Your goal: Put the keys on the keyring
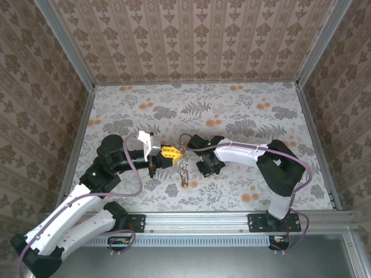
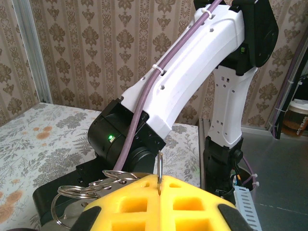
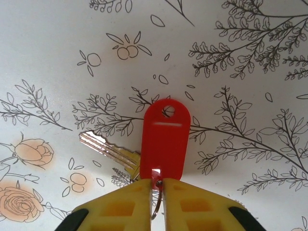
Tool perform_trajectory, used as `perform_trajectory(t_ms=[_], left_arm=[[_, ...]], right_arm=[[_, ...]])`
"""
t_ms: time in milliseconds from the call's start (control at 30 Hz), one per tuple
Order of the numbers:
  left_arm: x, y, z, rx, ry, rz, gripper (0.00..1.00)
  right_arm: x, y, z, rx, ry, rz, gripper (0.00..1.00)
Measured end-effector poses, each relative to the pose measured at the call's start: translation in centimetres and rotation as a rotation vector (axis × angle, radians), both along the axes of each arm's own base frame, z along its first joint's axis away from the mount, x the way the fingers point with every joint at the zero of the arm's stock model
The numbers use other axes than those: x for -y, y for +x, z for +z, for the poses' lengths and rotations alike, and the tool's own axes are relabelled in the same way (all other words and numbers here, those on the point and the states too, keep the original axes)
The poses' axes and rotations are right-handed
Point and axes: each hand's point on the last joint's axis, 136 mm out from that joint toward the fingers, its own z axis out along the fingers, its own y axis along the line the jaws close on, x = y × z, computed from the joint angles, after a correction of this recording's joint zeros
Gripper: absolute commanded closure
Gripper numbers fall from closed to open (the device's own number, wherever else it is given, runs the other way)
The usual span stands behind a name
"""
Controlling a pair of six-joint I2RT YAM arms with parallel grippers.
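One thin steel keyring (image 2: 159,166) is clamped upright in the left gripper (image 2: 159,186) above the floral tabletop (image 1: 243,110). The right gripper (image 3: 159,186) is part open at a red plastic tag (image 3: 163,137), with a silver-bladed key (image 3: 103,147) alongside.

Table (image 1: 261,116), floral-print surface, grey and orange

Keys (image 1: 184,172) and keyring (image 2: 159,166) hang between left hand (image 2: 159,182) and right hand (image 3: 157,183).

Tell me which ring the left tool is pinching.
The thin ring standing upright in the seam of the left tool, between its yellow fingers. The other loops lie flat off to its left, outside that seam.
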Motion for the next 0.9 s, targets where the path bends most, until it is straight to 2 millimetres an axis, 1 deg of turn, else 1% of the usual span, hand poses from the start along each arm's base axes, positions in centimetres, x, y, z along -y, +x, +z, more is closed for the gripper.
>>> perform_trajectory(t_ms=[167, 333, 733, 833, 900], left_arm=[[-0.07, 0.04, 0.08, 0.012, -0.001, 0.006, 1.00], [-0.43, -0.23, 0.60, 0.034, -0.015, 0.012, 1.00], [-0.48, -0.07, 0.64, 0.039, -0.016, 0.024, 1.00], [-0.48, -0.07, 0.63, 0.039, -0.015, 0.024, 1.00], [-0.48, -0.07, 0.63, 0.039, -0.015, 0.024, 1.00]], right_arm=[[0.50, 0.11, -0.21, -0.007, -0.003, -0.013, 0.85], [0.92, 0.13, -0.41, -0.015, -0.006, -0.021, 0.85], [0.03, -0.03, -0.58, -0.027, 0.046, -0.018, 0.85], [0.01, -0.08, -0.60, -0.026, 0.051, -0.018, 0.89], [-0.07, -0.03, -0.53, -0.023, 0.055, -0.019, 0.94]])
